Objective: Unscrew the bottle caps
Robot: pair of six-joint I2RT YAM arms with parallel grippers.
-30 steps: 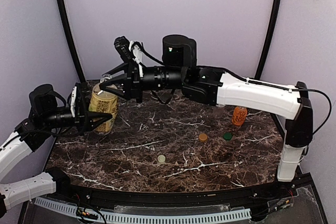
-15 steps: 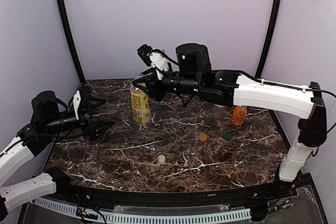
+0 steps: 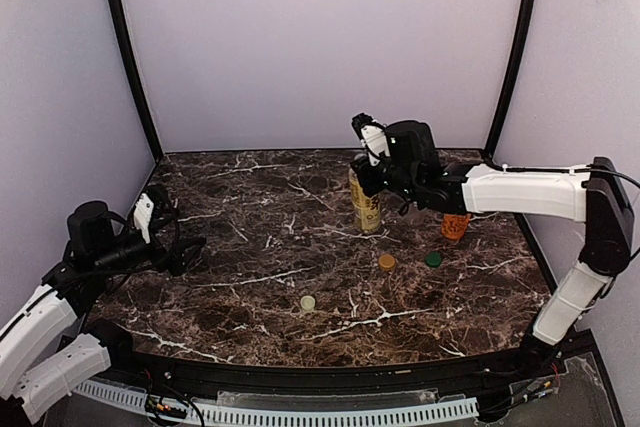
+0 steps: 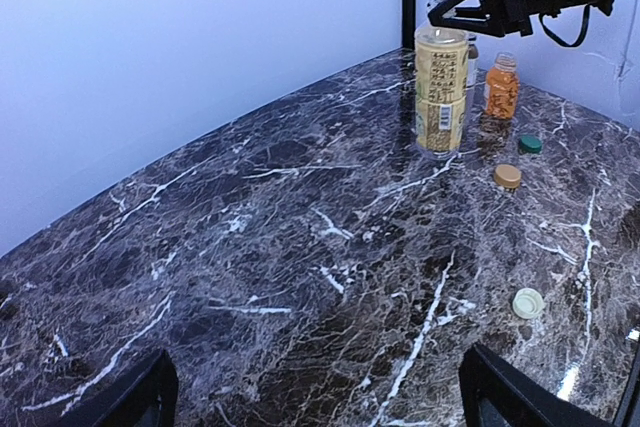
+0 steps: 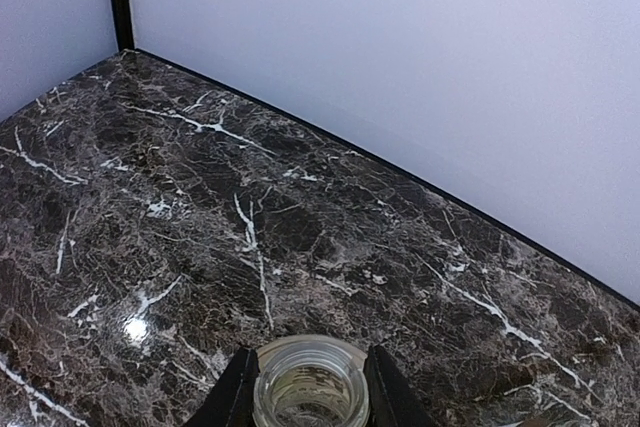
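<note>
Yellow-labelled and capless, the taller bottle (image 3: 366,205) is being held upright toward the tabletop's far right edge, near the orange bottle (image 3: 456,220), apparently for parking, with the right gripper (image 5: 310,387) pinching its open neck, while the left gripper (image 4: 320,397) is hanging wide open and empty by the left edge.

The table (image 3: 250,247) is seen whole from above its near edge. From low at the left edge it is viewed toward the far right corner. The far left corner is viewed from just above the yellow-labelled bottle (image 5: 310,387), shared by all views.
</note>
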